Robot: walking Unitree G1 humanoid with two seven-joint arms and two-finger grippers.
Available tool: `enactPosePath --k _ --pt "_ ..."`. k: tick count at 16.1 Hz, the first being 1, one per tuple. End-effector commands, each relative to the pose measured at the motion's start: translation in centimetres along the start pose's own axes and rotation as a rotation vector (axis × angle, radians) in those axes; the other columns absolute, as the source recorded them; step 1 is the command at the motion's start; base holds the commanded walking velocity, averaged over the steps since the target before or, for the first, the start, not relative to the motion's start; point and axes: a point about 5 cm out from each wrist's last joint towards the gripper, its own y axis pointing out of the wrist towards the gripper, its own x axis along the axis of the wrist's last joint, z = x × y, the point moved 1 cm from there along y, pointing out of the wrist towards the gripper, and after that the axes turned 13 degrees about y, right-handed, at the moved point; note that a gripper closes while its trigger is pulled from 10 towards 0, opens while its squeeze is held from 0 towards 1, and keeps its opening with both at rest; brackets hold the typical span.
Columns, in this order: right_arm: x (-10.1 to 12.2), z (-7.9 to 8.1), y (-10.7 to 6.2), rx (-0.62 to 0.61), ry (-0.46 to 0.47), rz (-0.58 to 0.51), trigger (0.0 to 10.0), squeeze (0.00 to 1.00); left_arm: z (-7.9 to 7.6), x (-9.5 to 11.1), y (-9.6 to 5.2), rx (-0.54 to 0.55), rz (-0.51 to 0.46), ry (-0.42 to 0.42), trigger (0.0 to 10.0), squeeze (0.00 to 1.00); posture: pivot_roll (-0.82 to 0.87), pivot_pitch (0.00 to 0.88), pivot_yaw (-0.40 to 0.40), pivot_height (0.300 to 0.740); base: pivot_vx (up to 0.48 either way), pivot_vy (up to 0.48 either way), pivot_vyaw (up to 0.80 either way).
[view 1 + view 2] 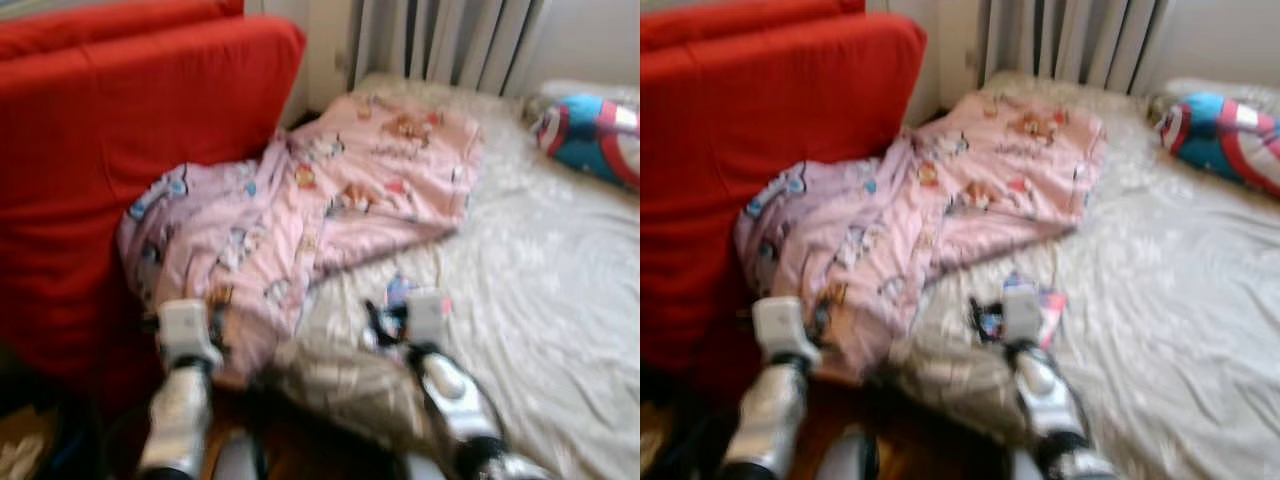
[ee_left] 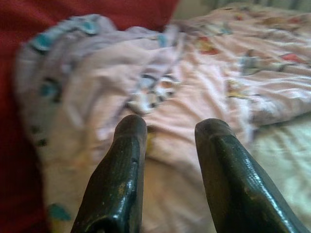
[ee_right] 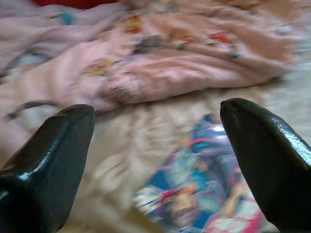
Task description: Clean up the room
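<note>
A pink blanket (image 1: 310, 205) printed with small cartoon figures lies crumpled across the bed (image 1: 560, 290), one end bunched against the red sofa (image 1: 110, 150) and hanging off the bed's edge. Near it, on the pale sheet, lies a small flat colourful packet (image 3: 204, 189), blue and red. A blue, red and white pillow (image 1: 595, 135) rests at the bed's far corner.

My two arms are silver, rounded and glossy, each ending in a pale grey boxy wrist block above a black joint (the head views are blurred, so finer detail is lost). My left fingers (image 2: 127, 160) and right fingers (image 3: 63, 145) are long, black, shiny, faintly textured, with blunt rounded tips.
</note>
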Motion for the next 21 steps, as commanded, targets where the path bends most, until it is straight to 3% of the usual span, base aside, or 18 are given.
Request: enactPosePath --k 1,10,13,18,21 --pt "0.2 0.6 0.2 0.014 0.013 -0.01 10.0 0.0 0.4 -0.1 -0.1 0.004 0.008 0.011 10.0 0.0 -0.11 0.061 -0.046 0.62 0.3 0.0 0.0" --pt "-0.2 1.1 0.2 0.031 0.06 -0.003 10.0 0.0 0.3 -0.1 -0.2 -0.011 0.011 0.027 10.0 0.0 -0.11 0.048 -0.044 0.62 0.301 0.0 0.0" --pt "-2.1 -0.4 -0.3 -0.109 0.29 0.109 10.0 0.0 -0.2 0.1 0.0 -0.068 -0.001 0.025 10.0 0.0 -0.1 0.06 -0.041 0.62 0.0 0.0 0.0" --pt "-3.9 -0.7 -0.7 -0.181 0.457 0.225 10.0 0.0 0.8 1.6 0.7 -0.072 -0.036 0.037 10.0 0.0 -0.03 0.125 -0.032 0.62 0.0 0.0 0.0" --pt "-3.5 -0.7 -0.4 -0.202 0.543 0.202 10.0 0.0 1.0 2.0 -0.2 -0.083 -0.052 0.048 10.0 0.0 0.0 0.184 -0.017 0.62 0.0 0.0 0.0"
